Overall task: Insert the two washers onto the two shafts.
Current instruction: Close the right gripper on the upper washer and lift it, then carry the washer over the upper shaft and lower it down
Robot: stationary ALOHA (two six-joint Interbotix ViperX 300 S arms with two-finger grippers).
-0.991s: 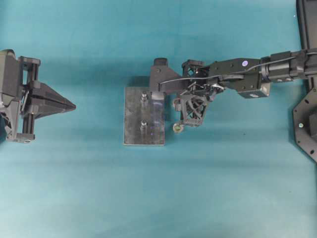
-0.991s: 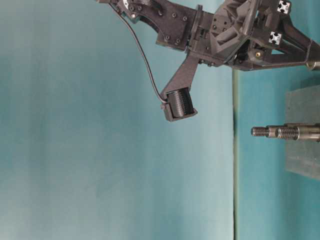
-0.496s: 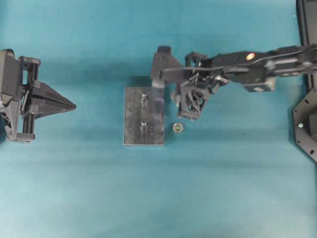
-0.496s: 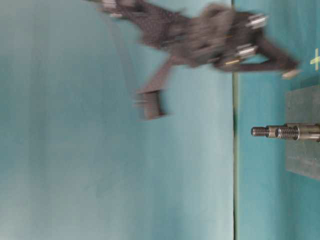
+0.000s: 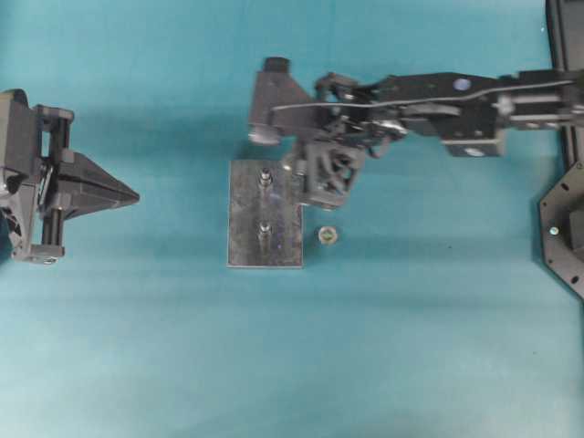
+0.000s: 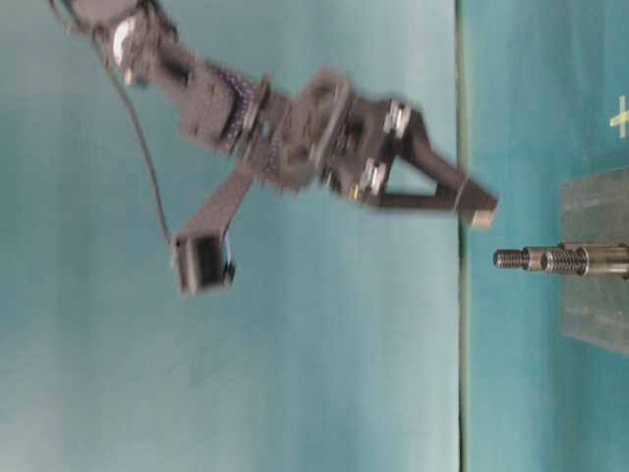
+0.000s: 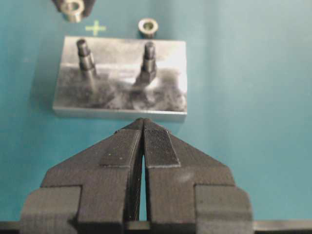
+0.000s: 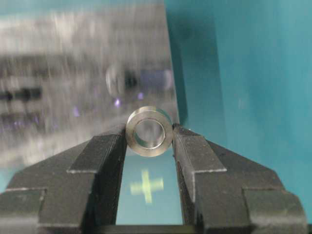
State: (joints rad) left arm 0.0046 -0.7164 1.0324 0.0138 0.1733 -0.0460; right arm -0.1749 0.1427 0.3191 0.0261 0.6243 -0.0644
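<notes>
A grey steel plate [image 5: 239, 212] carries two upright threaded shafts, one far [image 5: 265, 176] and one near [image 5: 263, 228]. My right gripper [image 8: 149, 134] is shut on a silver washer [image 8: 149, 150], held at its fingertips. It hovers above the plate's right edge by the far shaft [image 5: 306, 182]. In the table-level view its fingertip [image 6: 480, 208] is level with the shaft tops [image 6: 531, 259], off to one side. My left gripper [image 5: 132, 194] is shut and empty, well left of the plate; its view shows both shafts [image 7: 85, 51] [image 7: 148, 53] and the held washer [image 7: 73, 9].
A second small metal ring [image 5: 327, 235] lies on the teal table just right of the plate, also in the left wrist view [image 7: 147, 27]. A black fixture [image 5: 561, 228] sits at the right edge. The right arm [image 5: 456, 91] spans the upper right.
My right gripper has risen from beside the loose ring and swung up-left to the plate's edge near the far shaft, with the washer in it. The left arm has not moved.
</notes>
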